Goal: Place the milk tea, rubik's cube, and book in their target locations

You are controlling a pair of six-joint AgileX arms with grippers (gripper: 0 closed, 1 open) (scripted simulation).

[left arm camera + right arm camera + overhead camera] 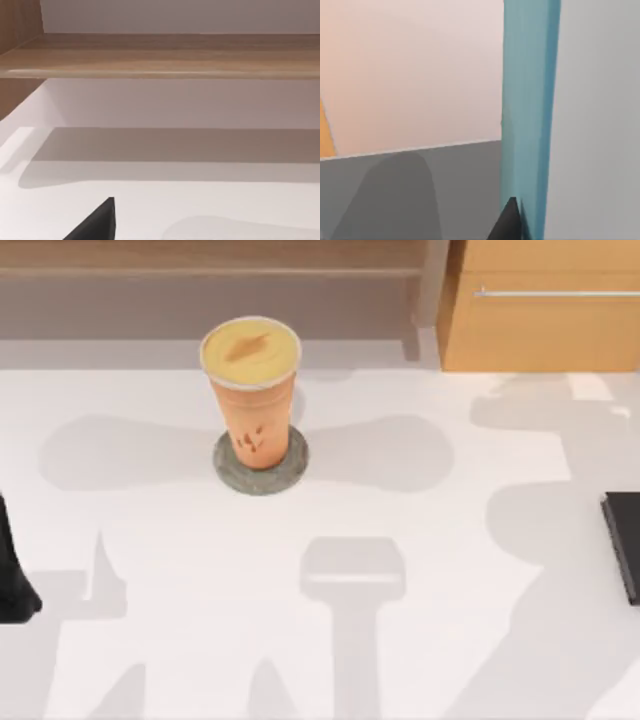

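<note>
The milk tea [251, 390], a tall orange-tan cup with a flat yellow top, stands upright on the round grey speckled coaster [228, 472] at the table's middle back. A flat black slab [625, 545] lies at the right edge. In the right wrist view the teal-blue book [527, 110] runs edge-on right against a dark finger, and my right gripper [512, 225] is shut on it. My left gripper [15, 585] is parked at the table's left edge, far from the cup; a dark part of it also shows in the left wrist view [97, 225]. The rubik's cube is out of view.
A wooden cabinet [540, 310] with a metal handle stands at the back right. A low wooden shelf [200, 280] runs along the back of the white table [400, 640], and the same shelf [160, 55] is ahead of the left wrist.
</note>
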